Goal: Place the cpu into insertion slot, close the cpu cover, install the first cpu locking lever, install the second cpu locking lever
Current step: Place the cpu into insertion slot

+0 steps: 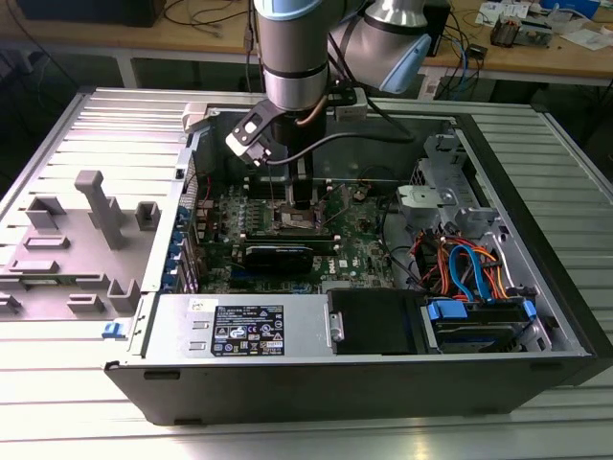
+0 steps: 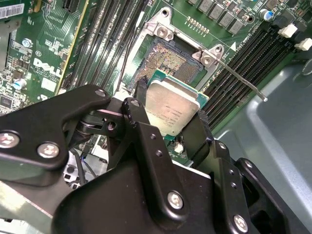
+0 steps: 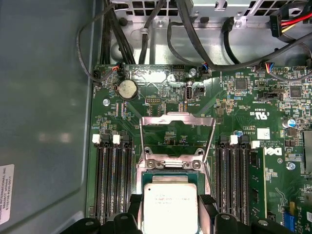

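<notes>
My arm (image 1: 297,57) comes straight down from the top middle of the exterior view into the open computer case (image 1: 536,287). The case sits on the ridged metal desk (image 1: 287,431). My end effector (image 1: 300,196) hangs low over the green board, near the middle of the case.

In both wrist views my end effector (image 2: 171,109) (image 3: 170,202) is pinching the cpu (image 2: 173,109) (image 3: 170,207) by two of its sides. One black finger (image 2: 141,97) is on one side and one is on the other. The silver top of the cpu faces up. It is over part of the insertion slot (image 2: 165,61), and some of the slot's pins show past its edge. I cannot tell if it touches the slot.

In the first wrist view the cpu cover (image 3: 178,116) is swung open, away from the slot. In the second wrist view a thin locking lever (image 2: 241,82) sticks out to the side, free.

There is not much room. Long black memory slots (image 3: 114,185) run close on both sides. A long black card (image 1: 278,254) lies just below my end effector in the exterior view, and bright cables (image 1: 469,273) bunch at the exterior view's right. A grey holder (image 1: 86,230) sits outside the case at the exterior view's left.
</notes>
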{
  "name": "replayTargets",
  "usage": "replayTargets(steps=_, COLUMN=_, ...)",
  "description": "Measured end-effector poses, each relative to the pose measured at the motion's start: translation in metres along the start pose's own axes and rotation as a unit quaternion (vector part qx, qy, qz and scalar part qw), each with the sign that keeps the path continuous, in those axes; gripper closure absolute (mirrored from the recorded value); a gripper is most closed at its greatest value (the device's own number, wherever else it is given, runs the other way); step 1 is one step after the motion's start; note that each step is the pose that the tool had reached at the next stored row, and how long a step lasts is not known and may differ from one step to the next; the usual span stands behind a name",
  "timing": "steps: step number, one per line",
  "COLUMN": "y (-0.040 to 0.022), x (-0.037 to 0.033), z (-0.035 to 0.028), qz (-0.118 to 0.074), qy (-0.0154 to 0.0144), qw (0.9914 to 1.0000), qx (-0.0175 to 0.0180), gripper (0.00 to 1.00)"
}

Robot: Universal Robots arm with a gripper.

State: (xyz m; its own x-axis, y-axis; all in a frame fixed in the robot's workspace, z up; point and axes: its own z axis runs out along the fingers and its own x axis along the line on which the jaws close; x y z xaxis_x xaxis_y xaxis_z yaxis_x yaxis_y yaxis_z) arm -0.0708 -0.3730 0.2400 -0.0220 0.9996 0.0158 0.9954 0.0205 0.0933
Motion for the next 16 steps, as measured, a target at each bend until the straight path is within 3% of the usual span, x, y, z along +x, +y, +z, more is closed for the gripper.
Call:
replayTargets(steps=10, y=0.0000, x=0.0000, z=0.0004, qz=0.000, qy=0.0001, qw=1.00000, qx=-0.0001, gripper=0.46)
replayTargets(steps=14, y=-0.0013, x=-0.0001, z=0.0052, qz=0.000, qy=0.0001, qw=0.99999, qx=-0.0041, gripper=0.46)
replayTargets(steps=16, y=-0.0044, x=-0.0001, z=0.0124, qz=0.000, qy=0.0001, qw=0.99999, qx=-0.0044, gripper=0.46)
